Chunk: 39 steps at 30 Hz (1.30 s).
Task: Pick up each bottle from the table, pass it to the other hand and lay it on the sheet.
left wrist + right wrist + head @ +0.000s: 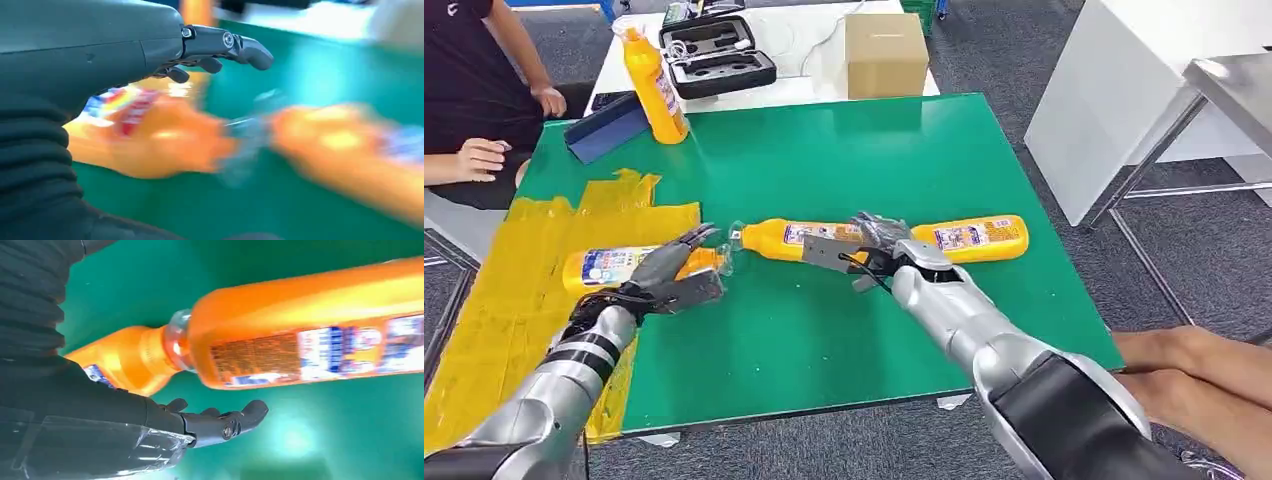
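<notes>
Left robot hand: hovering over the cap end of the left bottle, fingers spread and extended; the left wrist view is showing the fingers straight above the bottle, apparently gripping nothing, though blur is making contact hard to judge.
Right robot hand: reaching over the middle bottle, fingers extended; the right wrist view is showing the fingers open with bare green beneath them, so it is not yet holding anything.
Left bottle: lying on its side just under the left robot hand, its base end resting on the yellow sheet, cap pointing toward the middle bottle.
Middle bottle: lying flat on the green counter, between the two robot hands, its clear cap nearly touching the left bottle's cap.
Right bottle: lying flat just beyond the right robot hand.
Upright bottle: standing well apart from both robot hands, at the counter's far corner.
Handling: the bottles are looking like filled rigid plastic, fairly heavy, smooth and glossy, so likely slippery and prone to rolling when lying down.
Where to grip: wrapping around the labelled mid-body seems best; the narrow neck is offering less purchase and leaves the weight hanging.
Person: sitting beside the far left of the counter, a hand near the sheet.
</notes>
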Each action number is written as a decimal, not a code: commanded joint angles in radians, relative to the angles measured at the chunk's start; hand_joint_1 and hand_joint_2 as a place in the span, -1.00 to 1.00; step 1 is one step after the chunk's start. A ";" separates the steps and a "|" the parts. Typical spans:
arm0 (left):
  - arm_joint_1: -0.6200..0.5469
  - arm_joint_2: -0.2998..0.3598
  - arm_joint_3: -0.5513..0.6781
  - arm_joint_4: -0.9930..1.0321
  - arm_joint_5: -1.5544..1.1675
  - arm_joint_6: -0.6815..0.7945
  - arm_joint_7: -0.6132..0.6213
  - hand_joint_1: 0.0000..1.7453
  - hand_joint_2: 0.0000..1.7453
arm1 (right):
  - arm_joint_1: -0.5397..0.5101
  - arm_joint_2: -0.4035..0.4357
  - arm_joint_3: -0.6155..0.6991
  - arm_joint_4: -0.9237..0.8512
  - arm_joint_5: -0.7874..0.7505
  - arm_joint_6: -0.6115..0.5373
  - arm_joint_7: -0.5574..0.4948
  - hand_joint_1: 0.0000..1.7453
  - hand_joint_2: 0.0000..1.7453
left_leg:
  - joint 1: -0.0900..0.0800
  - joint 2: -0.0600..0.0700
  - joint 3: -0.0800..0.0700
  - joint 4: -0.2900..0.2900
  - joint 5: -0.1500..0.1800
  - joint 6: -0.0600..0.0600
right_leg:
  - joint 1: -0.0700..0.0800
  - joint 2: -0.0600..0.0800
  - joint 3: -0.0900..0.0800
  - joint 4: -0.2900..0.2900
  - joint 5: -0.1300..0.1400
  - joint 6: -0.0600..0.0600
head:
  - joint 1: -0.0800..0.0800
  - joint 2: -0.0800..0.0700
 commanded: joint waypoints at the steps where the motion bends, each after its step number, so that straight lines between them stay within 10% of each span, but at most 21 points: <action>1: 0.077 0.005 -0.023 -0.236 0.165 -0.130 -0.047 -1.00 -1.00 | -0.040 -0.025 -0.057 0.094 0.044 -0.017 0.015 -1.00 1.00 | 0.000 -0.002 0.003 0.001 -0.003 0.000 | 0.000 -0.003 0.004 0.001 -0.003 -0.001 | 0.000 0.000; 8: 0.334 0.023 -0.076 -0.593 0.385 -0.193 -0.011 -1.00 -1.00 | -0.031 -0.062 -0.198 -0.055 0.116 -0.243 -0.101 -1.00 1.00 | -0.001 0.000 0.003 0.000 -0.003 0.000 | 0.000 -0.001 0.003 0.000 -0.002 -0.001 | 0.000 0.000; 14: 0.542 0.026 0.050 -0.736 0.472 -0.189 -0.048 -1.00 -1.00 | 0.074 -0.273 -0.194 -0.502 0.057 0.125 -0.160 -1.00 1.00 | -0.001 0.003 0.007 0.001 -0.007 0.000 | 0.000 0.002 0.007 0.000 -0.005 -0.001 | 0.000 0.000; 25: 0.532 0.019 0.061 -0.733 0.466 -0.190 -0.053 -1.00 -1.00 | 0.066 -0.287 -0.186 -0.474 0.041 0.125 -0.186 -1.00 1.00 | 0.000 -0.005 -0.001 0.000 -0.001 0.001 | 0.000 -0.003 0.000 -0.001 -0.001 0.001 | -0.001 0.000; 32: 0.576 0.011 0.110 -0.764 0.504 -0.214 -0.070 -1.00 -1.00 | 0.179 -0.685 -0.151 -0.600 -0.031 0.287 -0.209 -1.00 1.00 | 0.000 -0.014 -0.001 0.000 0.001 0.003 | 0.000 -0.012 0.003 -0.002 -0.002 0.001 | -0.001 0.000; 37: 0.573 0.005 0.087 -0.780 0.505 -0.216 -0.072 -1.00 -1.00 | 0.245 -0.798 -0.178 -0.637 -0.065 0.300 -0.217 -1.00 1.00 | -0.001 -0.024 -0.004 0.001 0.001 0.005 | -0.001 -0.022 0.006 -0.002 -0.004 0.005 | 0.000 0.000; 38: 0.574 0.006 0.075 -0.788 0.507 -0.222 -0.074 -1.00 1.00 | 0.250 -0.806 -0.185 -0.641 -0.073 0.306 -0.209 -1.00 1.00 | -0.001 -0.025 -0.002 0.001 0.000 0.005 | -0.002 -0.023 0.007 -0.001 -0.006 0.005 | 0.000 0.000; 39: 0.575 0.006 0.072 -0.791 0.508 -0.223 -0.075 -1.00 1.00 | 0.251 -0.804 -0.187 -0.640 -0.074 0.308 -0.207 -1.00 1.00 | -0.002 -0.024 -0.003 0.001 0.000 0.005 | -0.003 -0.022 0.007 -0.001 -0.006 0.005 | 0.000 0.000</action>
